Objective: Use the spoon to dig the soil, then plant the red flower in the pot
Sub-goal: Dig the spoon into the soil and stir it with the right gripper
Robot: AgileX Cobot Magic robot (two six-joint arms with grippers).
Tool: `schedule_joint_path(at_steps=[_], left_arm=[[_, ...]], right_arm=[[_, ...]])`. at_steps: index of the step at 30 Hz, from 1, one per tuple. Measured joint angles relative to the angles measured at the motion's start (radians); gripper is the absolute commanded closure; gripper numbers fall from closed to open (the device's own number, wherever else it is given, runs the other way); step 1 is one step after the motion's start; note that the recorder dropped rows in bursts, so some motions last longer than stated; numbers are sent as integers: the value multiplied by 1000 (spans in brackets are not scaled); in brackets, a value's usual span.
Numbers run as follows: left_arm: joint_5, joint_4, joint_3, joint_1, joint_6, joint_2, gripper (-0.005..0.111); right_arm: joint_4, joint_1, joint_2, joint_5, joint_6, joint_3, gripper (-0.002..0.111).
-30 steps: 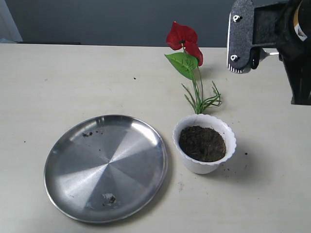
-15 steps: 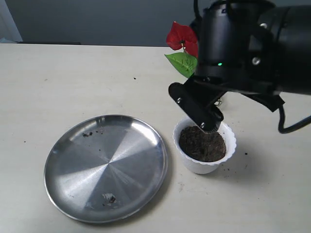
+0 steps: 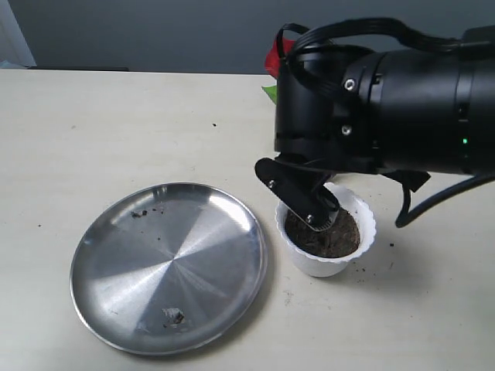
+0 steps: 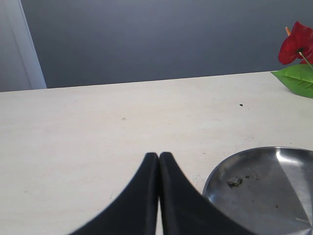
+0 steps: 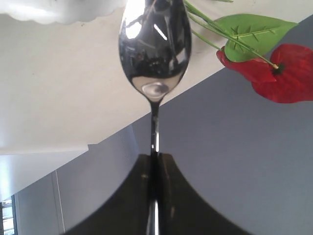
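The white scalloped pot (image 3: pixel 365 219) holds dark soil (image 3: pixel 342 238) at the centre right of the table. My right gripper (image 3: pixel 320 219) is still well above the table, hidden behind the arm. In the right wrist view this gripper (image 5: pixel 155 155) is shut on the silver spoon (image 5: pixel 154 44) by its thin handle, the bowl close to the pot rim (image 5: pixel 58 12). Behind the arm only a sliver of the red flower (image 3: pixel 271 60) shows; its bloom and leaf appear clearly as the red flower (image 5: pixel 276 78). My left gripper (image 4: pixel 159 155) is shut on nothing, well above the table.
A large steel plate (image 3: pixel 193 232) lies left of the pot with a few soil crumbs (image 3: pixel 172 314) on it. The plate (image 4: pixel 274 196) is well below my left gripper, ahead and to the right. The bulky black right arm (image 3: pixel 402 108) covers the back right of the table.
The right arm has swung in from the upper right and come down over the pot, bringing its gripper lower but still well above the soil and hiding most of the flower.
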Motion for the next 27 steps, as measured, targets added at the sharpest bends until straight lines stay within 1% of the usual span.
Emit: schedule_joint_path(at_steps=[5, 12, 23, 27], left_arm=[[0, 0, 0, 0, 0, 0, 106], [0, 0, 0, 0, 0, 0, 106], [0, 0, 0, 0, 0, 0, 106], [0, 0, 0, 0, 0, 0, 106]], right_arm=[[9, 1, 0, 0, 0, 46, 109], [-76, 1, 2, 0, 0, 165, 109], [-106, 9, 3, 2, 0, 177, 109], [-108, 43, 3, 2, 0, 177, 109]])
